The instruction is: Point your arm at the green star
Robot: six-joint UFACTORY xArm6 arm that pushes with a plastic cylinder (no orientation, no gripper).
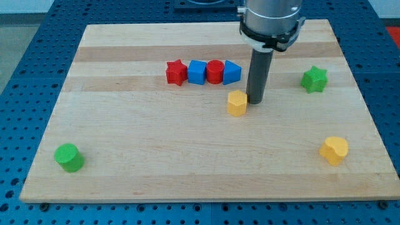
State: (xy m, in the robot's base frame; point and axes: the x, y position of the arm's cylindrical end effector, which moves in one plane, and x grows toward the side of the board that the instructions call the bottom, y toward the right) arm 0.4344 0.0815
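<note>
The green star (314, 79) lies on the wooden board (187, 162) near the view's right edge, upper half. My tip (256, 100) stands near the board's middle, well to the left of the green star and slightly lower. It is just right of a yellow block (237, 103), close to or touching it. The rod hangs from the arm at the view's top.
A row of blocks lies left of my rod: a red star (176, 72), a blue block (197, 72), a red cylinder (215, 72) and a blue block (232, 72). A yellow heart-like block (334, 150) sits lower right. A green cylinder (69, 157) sits lower left.
</note>
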